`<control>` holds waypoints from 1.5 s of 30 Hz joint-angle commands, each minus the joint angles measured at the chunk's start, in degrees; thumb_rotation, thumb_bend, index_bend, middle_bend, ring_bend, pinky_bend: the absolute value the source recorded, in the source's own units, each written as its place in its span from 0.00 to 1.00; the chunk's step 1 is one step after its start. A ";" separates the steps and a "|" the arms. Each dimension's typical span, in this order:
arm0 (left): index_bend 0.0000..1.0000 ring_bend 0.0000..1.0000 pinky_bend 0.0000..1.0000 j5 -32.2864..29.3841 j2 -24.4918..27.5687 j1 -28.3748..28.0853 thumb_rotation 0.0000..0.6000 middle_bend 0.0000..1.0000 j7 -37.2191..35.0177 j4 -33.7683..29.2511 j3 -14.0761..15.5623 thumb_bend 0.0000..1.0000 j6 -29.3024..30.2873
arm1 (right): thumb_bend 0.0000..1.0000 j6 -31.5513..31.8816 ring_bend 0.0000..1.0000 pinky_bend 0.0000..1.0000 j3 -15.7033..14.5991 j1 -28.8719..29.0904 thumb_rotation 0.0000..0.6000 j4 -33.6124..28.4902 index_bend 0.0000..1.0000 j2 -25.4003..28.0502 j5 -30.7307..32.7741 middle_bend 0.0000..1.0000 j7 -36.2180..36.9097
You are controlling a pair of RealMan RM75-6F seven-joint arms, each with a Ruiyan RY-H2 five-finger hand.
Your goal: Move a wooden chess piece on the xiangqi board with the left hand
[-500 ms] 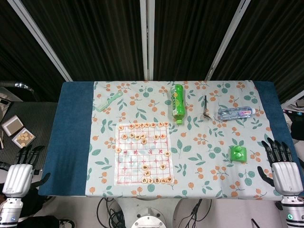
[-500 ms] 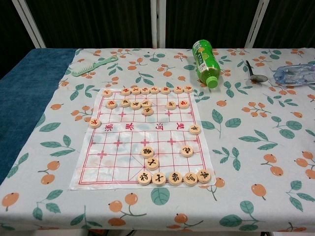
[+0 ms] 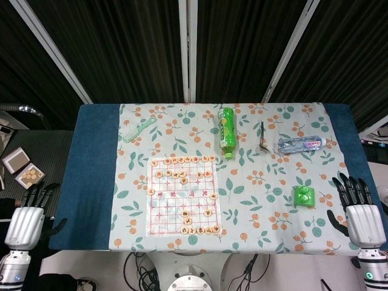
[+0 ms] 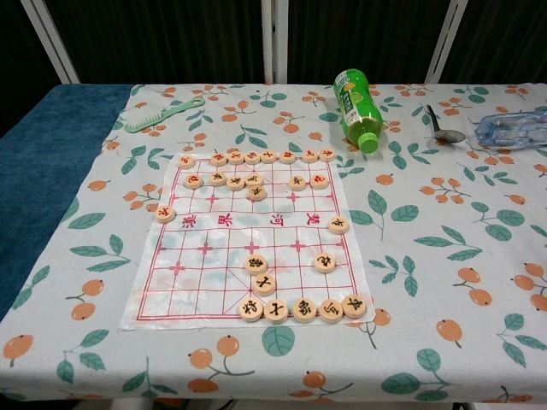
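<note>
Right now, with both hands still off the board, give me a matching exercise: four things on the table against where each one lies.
Things:
1. green bottle
2. comb
3. clear water bottle
4. xiangqi board

Places:
A. far left of the patterned cloth, near the blue edge
B. far right, beside the spoon
C. middle of the cloth, nearest the robot
D. lying beyond the board's far right corner

Pairs: 1-D, 2-A, 3-B, 4-C

Bare cloth surrounds the xiangqi board (image 4: 248,243); green bottle (image 4: 355,109) lies beyond its far-right corner.
</note>
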 commanded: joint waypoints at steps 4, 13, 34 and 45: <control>0.09 0.00 0.00 1.41 -0.20 -4.30 1.00 0.10 2.12 -2.34 -1.91 0.21 -4.74 | 0.25 -0.70 0.00 0.00 0.23 0.32 1.00 0.65 0.00 0.22 0.40 0.00 0.13; 0.10 0.00 0.00 0.94 -4.09 -15.02 1.00 0.10 3.59 -5.24 -7.36 0.21 -16.01 | 0.25 -0.05 0.00 0.00 0.65 -0.08 1.00 2.32 0.00 0.35 1.10 0.00 2.68; 0.14 0.00 0.00 -7.65 -22.26 -35.54 1.00 0.10 2.51 8.06 -15.04 0.23 -35.43 | 0.25 2.51 0.00 0.00 0.98 -1.54 1.00 4.55 0.00 1.06 1.15 0.00 6.65; 0.18 0.00 0.00 -14.47 -35.14 -42.74 1.00 0.10 -0.97 21.61 -16.99 0.23 -41.06 | 0.25 3.76 0.00 0.00 1.27 -2.16 1.00 5.33 0.00 1.32 1.10 0.00 8.78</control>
